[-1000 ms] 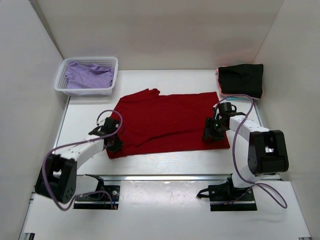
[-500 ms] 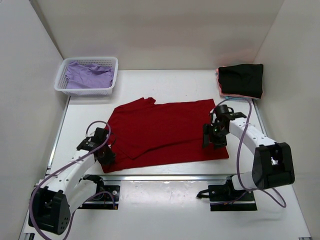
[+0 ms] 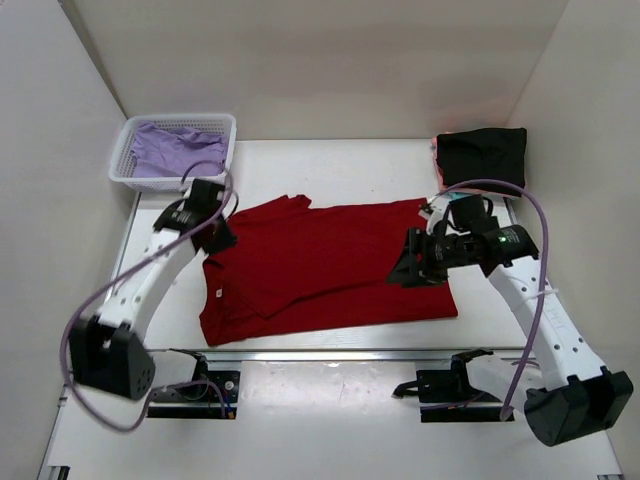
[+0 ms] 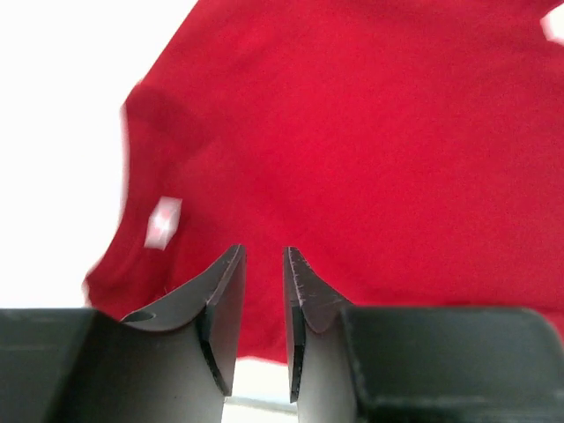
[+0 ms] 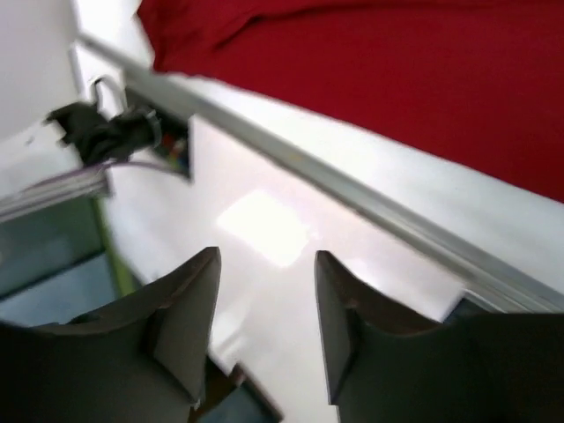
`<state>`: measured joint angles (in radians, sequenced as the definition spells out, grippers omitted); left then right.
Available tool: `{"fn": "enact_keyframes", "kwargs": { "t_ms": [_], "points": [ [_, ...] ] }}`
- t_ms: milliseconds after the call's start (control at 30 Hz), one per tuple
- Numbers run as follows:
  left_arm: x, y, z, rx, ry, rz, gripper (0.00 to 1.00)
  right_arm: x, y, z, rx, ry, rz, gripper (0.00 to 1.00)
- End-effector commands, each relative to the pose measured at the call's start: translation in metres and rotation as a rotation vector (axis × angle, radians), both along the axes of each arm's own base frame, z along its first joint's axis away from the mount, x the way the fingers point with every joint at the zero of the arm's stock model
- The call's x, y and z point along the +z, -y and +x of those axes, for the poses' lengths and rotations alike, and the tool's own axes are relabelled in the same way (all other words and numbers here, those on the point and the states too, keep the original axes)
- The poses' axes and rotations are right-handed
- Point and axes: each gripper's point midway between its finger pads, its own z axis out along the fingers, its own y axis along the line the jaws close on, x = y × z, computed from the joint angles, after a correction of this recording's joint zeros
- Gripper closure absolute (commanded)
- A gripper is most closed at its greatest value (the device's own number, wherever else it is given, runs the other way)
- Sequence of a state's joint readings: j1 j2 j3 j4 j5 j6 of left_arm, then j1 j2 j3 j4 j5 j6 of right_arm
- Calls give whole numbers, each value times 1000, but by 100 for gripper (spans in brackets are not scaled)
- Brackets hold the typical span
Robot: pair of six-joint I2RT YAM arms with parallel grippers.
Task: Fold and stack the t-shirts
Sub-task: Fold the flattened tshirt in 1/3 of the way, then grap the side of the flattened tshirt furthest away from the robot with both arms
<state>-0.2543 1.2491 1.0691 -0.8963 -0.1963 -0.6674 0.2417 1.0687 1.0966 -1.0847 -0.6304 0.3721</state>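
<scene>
The deep red t-shirt (image 3: 330,265) is soft matt cloth, lightly creased along its left side. The lavender t-shirt (image 3: 175,150) is the same dull, rumpled fabric and lies in a white plastic lattice basket (image 3: 170,183). At far right, the black t-shirt (image 3: 482,158) is matt cloth too. The table (image 3: 330,165) is white and smooth, with a soft sheen on its near part, where a silvery metal rail (image 3: 340,353) crosses. The fingers (image 4: 225,304) of the left gripper (image 4: 263,257) are dark matt plastic, finely scratched along the edges. Those of the right gripper (image 5: 266,260) look alike, though blurred.
</scene>
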Motion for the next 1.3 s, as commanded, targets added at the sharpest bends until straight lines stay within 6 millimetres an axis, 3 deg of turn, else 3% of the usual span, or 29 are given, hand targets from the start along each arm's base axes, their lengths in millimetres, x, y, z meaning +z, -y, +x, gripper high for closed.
{"fn": "enact_keyframes", "kwargs": {
  "t_ms": [0, 67, 100, 133, 167, 200, 233, 267, 300, 333, 400, 500, 567, 733, 933, 1000, 1267],
  "points": [
    [27, 28, 73, -133, 146, 37, 65, 4, -34, 2, 86, -89, 129, 57],
    [14, 44, 111, -184, 137, 45, 65, 8, -37, 15, 96, -80, 169, 69],
    [27, 53, 128, -203, 175, 38, 66, 3, -35, 20, 68, -95, 133, 76],
    [12, 59, 140, -232, 146, 61, 64, 10, -33, 31, 49, -65, 125, 75],
    [10, 70, 157, -278, 152, 86, 64, 23, -34, 39, 47, -2, 128, 73],
    [25, 76, 174, -291, 194, 99, 63, 36, -43, 44, 97, 66, 198, 70],
    [22, 81, 189, -321, 192, 139, 62, 44, -47, 51, 124, 135, 222, 65],
    [4, 81, 196, -342, 158, 173, 62, 49, -52, 52, 152, 162, 218, 62],
    [-4, 81, 208, -344, 150, 175, 62, 48, -53, 58, 177, 171, 214, 64],
    [-1, 80, 216, -329, 163, 160, 62, 42, -57, 61, 203, 127, 229, 60],
    [-24, 73, 229, -311, 135, 146, 61, 44, -57, 72, 237, 142, 274, 49],
    [-37, 55, 248, -294, 126, 178, 59, 30, -34, 99, 137, 146, 206, 41],
    [-41, 54, 255, -292, 128, 167, 55, 34, -14, 122, 46, 208, 200, 33],
    [-66, 41, 262, -278, 89, 181, 49, 46, 9, 153, -79, 254, 232, 33],
    [-83, 52, 253, -300, 54, 161, 49, 34, 16, 162, -120, 215, 239, 36],
    [-94, 52, 249, -300, 33, 165, 49, 34, 25, 168, -147, 218, 244, 37],
    [-120, 51, 235, -293, -41, 202, 43, 33, 32, 175, -162, 214, 167, 38]
  ]
}}
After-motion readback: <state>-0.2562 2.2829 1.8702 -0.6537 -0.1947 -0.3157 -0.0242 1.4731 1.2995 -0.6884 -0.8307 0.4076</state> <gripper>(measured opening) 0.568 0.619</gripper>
